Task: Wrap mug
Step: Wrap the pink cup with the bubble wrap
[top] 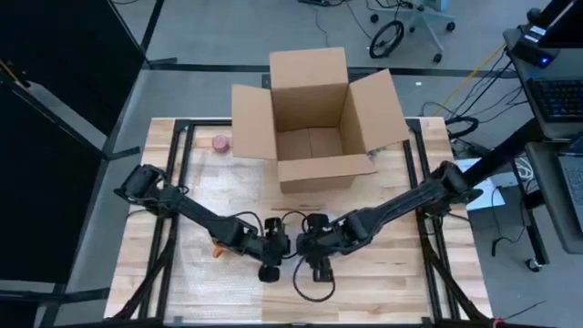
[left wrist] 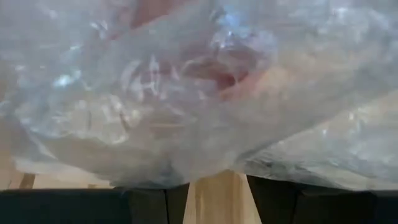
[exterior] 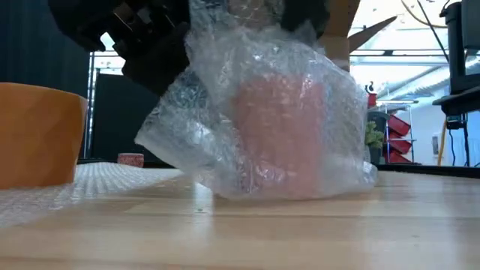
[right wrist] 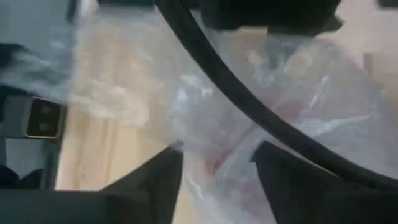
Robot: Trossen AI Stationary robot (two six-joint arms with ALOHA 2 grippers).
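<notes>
wrapped mug (exterior: 281, 127) between both tools

Both claws meet low, seemingly parted.

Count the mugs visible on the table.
3 seem visible: a pinkish mug inside bubble wrap at the front centre, an orange one at the low view's left edge, and a bare pink one at the back left beside the box. Others may be hidden.

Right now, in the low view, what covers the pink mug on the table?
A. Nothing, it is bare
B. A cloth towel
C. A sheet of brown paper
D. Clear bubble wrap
D: in the low view the pink mug shows blurred through clear bubble wrap bunched around it on the table.
</notes>
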